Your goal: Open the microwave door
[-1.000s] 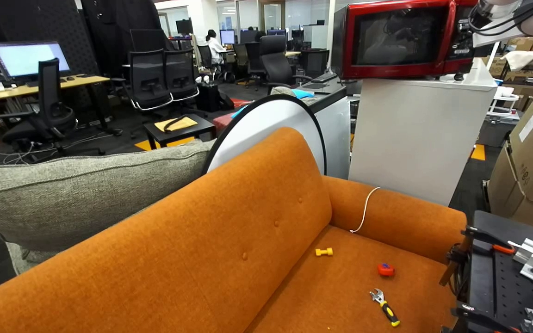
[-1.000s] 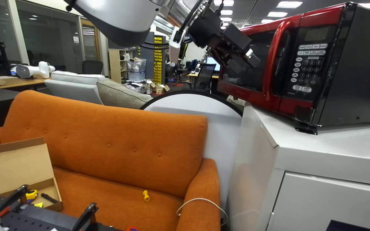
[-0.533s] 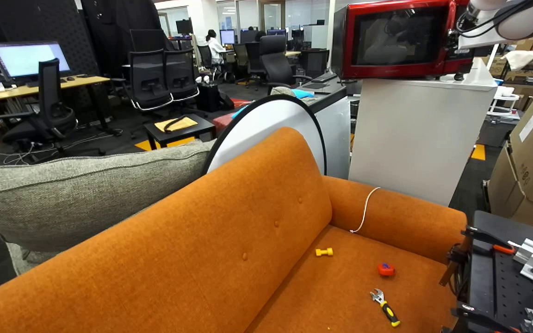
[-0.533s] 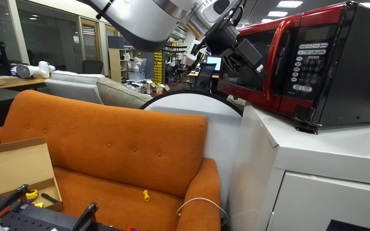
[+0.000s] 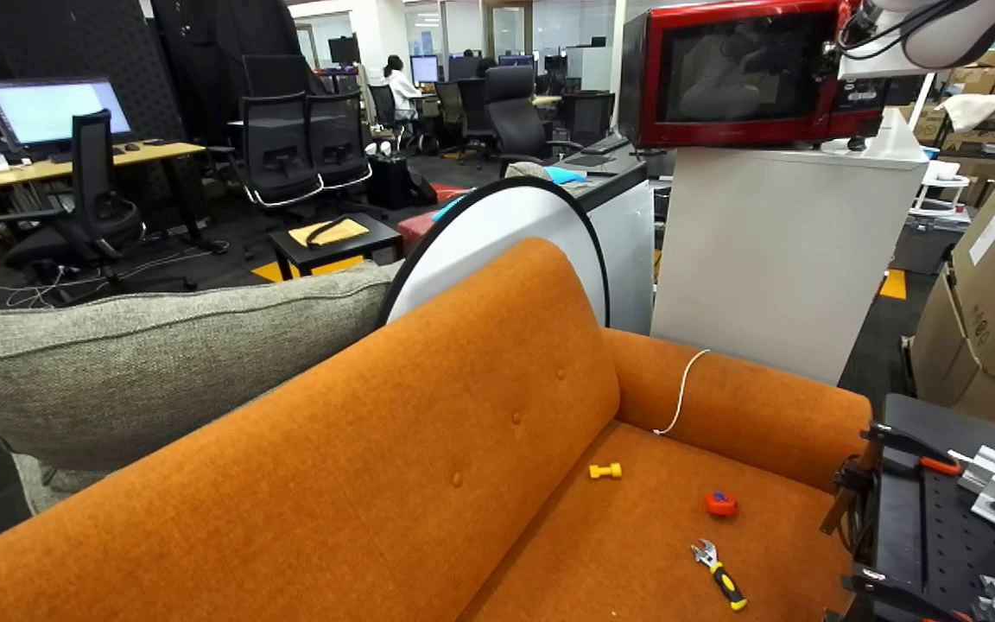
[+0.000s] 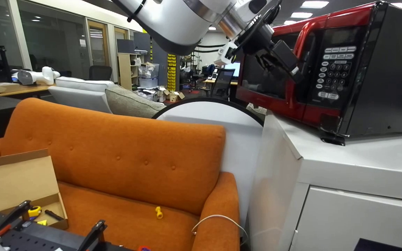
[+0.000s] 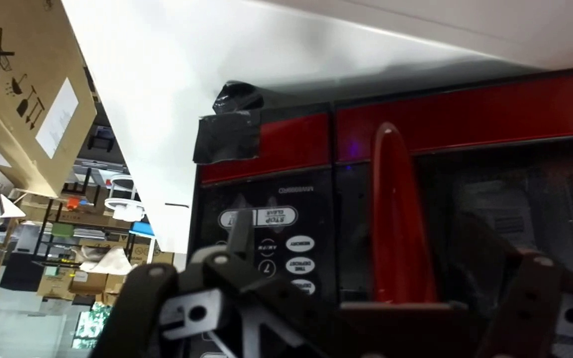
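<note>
Evidently closed, the door (image 5: 739,73) of the microwave (image 6: 347,76) lies at upper right in both exterior views, resting on a white counter (image 6: 361,157). Low in the wrist view, the hand (image 7: 366,228) stands wide, seemingly astride the red handle (image 7: 398,219), presumably placed so that narrowing would grip it for a pull; contact cannot be told.

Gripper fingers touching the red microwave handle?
Apart. In the wrist view, open fingers show either side of the handle, control panel visible in one gap, dark window in the other.
</note>
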You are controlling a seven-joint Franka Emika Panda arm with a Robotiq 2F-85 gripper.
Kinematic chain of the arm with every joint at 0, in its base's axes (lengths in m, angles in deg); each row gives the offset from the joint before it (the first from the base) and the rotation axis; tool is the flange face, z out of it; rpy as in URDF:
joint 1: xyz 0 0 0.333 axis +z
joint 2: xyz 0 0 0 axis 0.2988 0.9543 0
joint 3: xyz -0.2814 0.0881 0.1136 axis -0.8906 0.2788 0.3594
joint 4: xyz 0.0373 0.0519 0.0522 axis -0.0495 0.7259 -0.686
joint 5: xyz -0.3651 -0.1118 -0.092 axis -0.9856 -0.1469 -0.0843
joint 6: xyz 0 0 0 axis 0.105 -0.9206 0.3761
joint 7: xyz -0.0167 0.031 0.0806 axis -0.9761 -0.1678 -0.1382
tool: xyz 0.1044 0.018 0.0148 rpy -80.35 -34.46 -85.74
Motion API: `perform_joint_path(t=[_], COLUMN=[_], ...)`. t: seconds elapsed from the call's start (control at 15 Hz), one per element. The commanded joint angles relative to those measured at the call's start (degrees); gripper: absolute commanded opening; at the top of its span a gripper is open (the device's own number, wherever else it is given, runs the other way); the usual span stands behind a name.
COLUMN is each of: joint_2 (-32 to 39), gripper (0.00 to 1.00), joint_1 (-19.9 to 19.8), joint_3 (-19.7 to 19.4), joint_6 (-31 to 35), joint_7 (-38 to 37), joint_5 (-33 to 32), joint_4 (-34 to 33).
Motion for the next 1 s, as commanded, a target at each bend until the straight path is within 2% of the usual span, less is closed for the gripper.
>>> perform_joint_path(t=[0.0, 0.33, 0.6, 0.73, 0.8, 0.93], joint_2=[2.1, 2.3, 2.7, 3.0, 3.5, 4.1], gripper=[1.00, 0.98, 0.60, 0.52, 0.41, 0.27], joint_1=[0.1, 0.4, 0.8, 0.7, 0.7, 0.6], joint_3=[-0.1, 0.1, 0.2, 0.3, 0.2, 0.2], joint_6=[1.7, 2.2, 2.8, 3.0, 3.2, 3.2], joint_7=[1.5, 2.4, 2.3, 2.3, 2.0, 1.9], joint_5=[1.7, 4.7, 6.2, 6.8, 6.9, 7.4], joint_4=[-2.1, -4.1, -4.6, -4.8, -5.1, -5.6])
